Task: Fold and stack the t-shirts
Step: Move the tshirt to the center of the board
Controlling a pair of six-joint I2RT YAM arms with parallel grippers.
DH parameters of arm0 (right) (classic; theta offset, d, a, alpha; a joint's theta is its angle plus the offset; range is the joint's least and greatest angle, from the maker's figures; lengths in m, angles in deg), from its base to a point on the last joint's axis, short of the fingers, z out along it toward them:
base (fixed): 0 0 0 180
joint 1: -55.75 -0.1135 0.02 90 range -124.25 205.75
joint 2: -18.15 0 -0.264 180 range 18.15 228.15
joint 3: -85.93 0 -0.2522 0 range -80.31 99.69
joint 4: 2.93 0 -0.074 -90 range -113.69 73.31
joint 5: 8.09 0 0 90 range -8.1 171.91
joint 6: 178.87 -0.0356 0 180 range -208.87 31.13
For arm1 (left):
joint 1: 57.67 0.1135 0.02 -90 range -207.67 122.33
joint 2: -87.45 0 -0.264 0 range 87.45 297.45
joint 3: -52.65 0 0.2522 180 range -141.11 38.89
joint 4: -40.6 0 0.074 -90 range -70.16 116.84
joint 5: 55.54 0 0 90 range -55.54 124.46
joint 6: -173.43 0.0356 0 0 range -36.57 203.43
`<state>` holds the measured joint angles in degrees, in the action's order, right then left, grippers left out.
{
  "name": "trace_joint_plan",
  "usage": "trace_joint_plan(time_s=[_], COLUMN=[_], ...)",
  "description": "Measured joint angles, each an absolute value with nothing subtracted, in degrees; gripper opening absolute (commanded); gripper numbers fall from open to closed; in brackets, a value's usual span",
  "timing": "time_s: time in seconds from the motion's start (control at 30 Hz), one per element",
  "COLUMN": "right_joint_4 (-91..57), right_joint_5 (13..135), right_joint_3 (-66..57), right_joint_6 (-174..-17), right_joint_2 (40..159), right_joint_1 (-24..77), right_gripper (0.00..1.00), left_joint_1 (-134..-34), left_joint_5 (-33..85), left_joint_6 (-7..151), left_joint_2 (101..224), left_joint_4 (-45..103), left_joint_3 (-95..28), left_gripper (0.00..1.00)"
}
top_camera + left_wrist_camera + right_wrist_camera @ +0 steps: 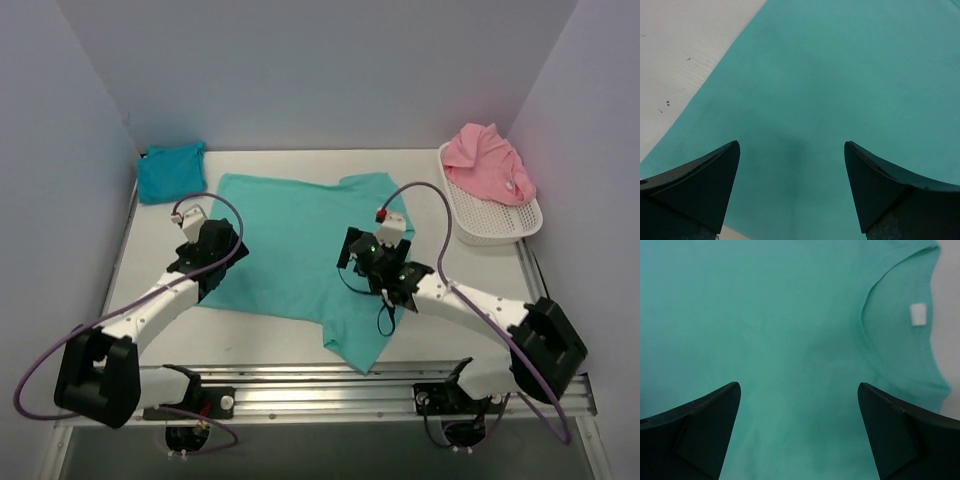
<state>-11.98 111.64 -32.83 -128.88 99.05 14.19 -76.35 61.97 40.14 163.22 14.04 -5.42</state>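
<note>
Sea-green t-shirt [290,240] lies flat, long axis crosswise. Collar [900,315] lies under right gripper [799,390], hem [715,92] under left gripper [791,150] — both spread wide, empty.

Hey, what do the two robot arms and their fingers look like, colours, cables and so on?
The left arm and right arm both have white links, black joints and black bases. A purple cable loops along each. The fingers are dark, wedge-shaped and taper to blunt tips. The right wrist shows a red plug and small green lights.
</note>
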Motion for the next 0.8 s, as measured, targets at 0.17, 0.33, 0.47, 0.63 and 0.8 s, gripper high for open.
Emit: trace_joint_plan(time_s=[0.17,0.33,0.47,0.63,0.8], right_joint_4=[-15.41,-24.68,-32.72,-43.72,-49.71], right_joint_5=[111.55,113.02,114.18,114.68,114.31], right_joint_3=[-39.69,-41.68,-42.10,-43.34,-47.82], right_joint_6=[-137.95,-148.51,-157.21,-168.97,-179.83], right_joint_2=[86.46,76.65,72.17,72.19,72.26], right_joint_1=[3.79,-4.43,-10.70,-16.37,-20.34], right_gripper=[1.00,1.00,1.00,1.00,1.00], left_joint_1=[-79.95,-80.06,-80.17,-80.50,-80.52], left_joint_5=[64.15,65.51,65.46,65.33,65.24], left_joint_6=[36.91,35.22,34.48,34.09,34.02], left_joint_2=[154.65,150.54,150.50,152.03,154.87], left_joint_4=[14.74,15.74,17.10,19.13,21.32], left_joint_3=[-0.37,3.71,5.13,6.05,6.05], left_gripper=[0.94,0.94,0.95,0.95,0.95])
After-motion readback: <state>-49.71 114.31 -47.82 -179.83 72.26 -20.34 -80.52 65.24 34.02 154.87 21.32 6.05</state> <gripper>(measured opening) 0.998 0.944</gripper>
